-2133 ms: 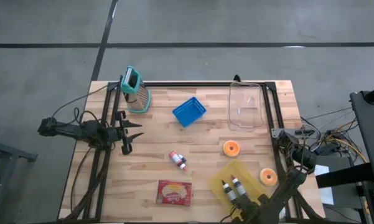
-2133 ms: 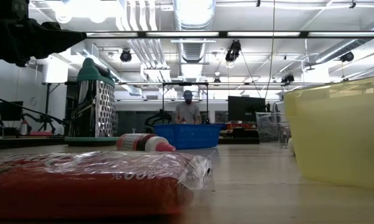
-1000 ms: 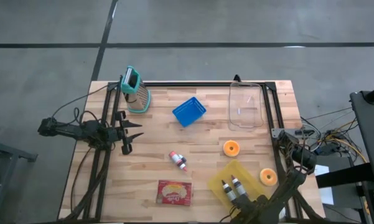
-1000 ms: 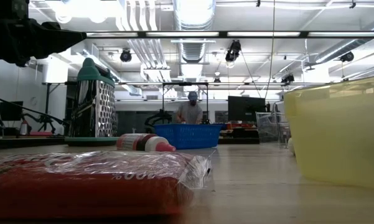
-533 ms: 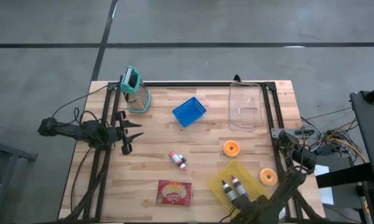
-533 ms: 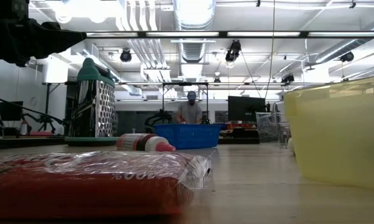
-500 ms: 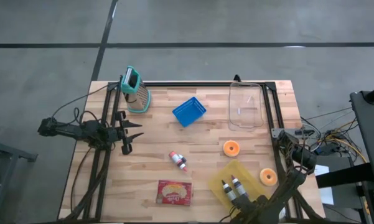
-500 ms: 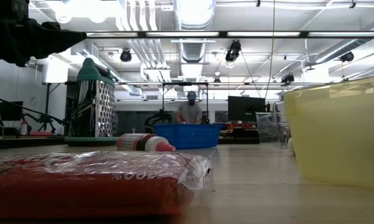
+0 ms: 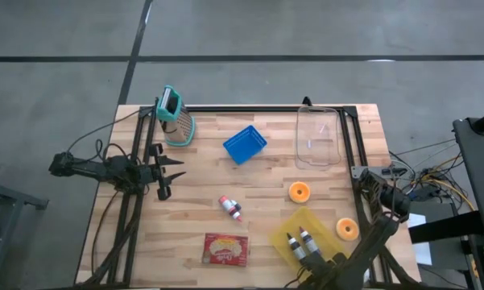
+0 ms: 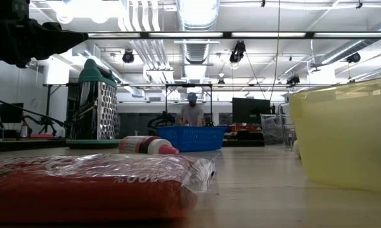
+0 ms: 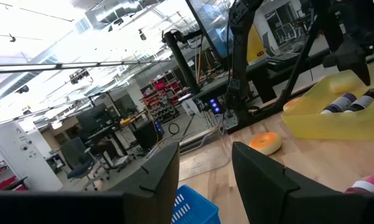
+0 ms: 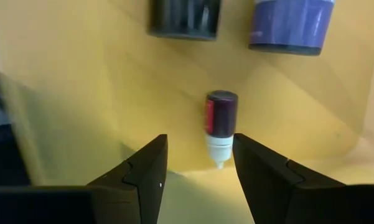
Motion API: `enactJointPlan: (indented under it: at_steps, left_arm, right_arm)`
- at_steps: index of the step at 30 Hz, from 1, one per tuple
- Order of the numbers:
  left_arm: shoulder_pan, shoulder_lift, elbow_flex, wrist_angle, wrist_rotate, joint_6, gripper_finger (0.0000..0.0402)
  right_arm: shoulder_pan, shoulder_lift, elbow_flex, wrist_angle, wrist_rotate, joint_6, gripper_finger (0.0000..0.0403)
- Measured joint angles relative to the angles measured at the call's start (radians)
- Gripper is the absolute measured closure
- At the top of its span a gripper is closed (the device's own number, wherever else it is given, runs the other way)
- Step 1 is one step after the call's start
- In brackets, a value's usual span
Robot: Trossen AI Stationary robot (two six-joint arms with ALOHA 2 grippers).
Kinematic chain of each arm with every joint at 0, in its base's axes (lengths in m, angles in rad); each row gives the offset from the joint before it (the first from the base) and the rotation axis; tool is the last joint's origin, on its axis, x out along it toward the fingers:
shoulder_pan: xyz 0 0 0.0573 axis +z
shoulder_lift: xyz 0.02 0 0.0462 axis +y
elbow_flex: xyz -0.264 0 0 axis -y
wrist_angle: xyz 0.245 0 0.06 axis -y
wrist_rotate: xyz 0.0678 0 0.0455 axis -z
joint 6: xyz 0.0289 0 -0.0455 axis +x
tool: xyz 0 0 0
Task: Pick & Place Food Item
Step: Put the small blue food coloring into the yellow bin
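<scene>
While over yellow bin (image 12: 81, 93) – right hand (image 12: 196, 163) spread, small bottle (image 12: 220, 124) btwn fingers, untouched.

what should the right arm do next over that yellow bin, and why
Probably lower the right gripper a little and close on the small dark bottle. The fingers stand open on either side of it inside the yellow bin, with gaps showing, so nothing is gripped yet. The left gripper waits open at the table's left edge.

Wooden slat counter (image 9: 258, 173) holds a teal grater (image 9: 175, 118), blue basket (image 9: 245, 145), clear tub (image 9: 318, 137), two orange rings (image 9: 299, 192), a small bottle (image 9: 230, 207), red packet (image 9: 226, 249), and yellow bin (image 9: 294, 227) near right.
</scene>
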Motion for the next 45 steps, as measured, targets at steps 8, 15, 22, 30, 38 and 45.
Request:
enactJointPlan:
  at_steps: [8,15,22,30,38,45]
  left_arm:
    - [0.0,0.0,0.0,0.0,0.0,0.0,0.025]
    - [0.0,0.0,0.0,0.0,0.0,0.0,0.025]
    - [0.0,0.0,0.0,0.0,0.0,0.0,0.025]
    - [0.0,0.0,0.0,0.0,0.0,0.0,0.025]
    - [0.0,0.0,0.0,0.0,0.0,0.0,0.025]
    - [0.0,0.0,0.0,0.0,0.0,0.0,0.025]
  right_arm:
    - [-0.012,-0.05,0.087,-0.076,0.011,0.0,0.0242]
    - [-0.044,-0.058,0.243,-0.303,0.17,0.032,0.0255]
    - [-0.071,-0.058,0.376,-0.447,0.471,0.156,0.0257]
    - [-0.152,-0.058,0.429,-0.442,0.72,-0.031,0.0263]
    - [-0.297,-0.058,0.464,-0.438,0.734,-0.221,0.0271]
    - [-0.429,-0.058,0.489,-0.434,0.71,-0.466,0.027]
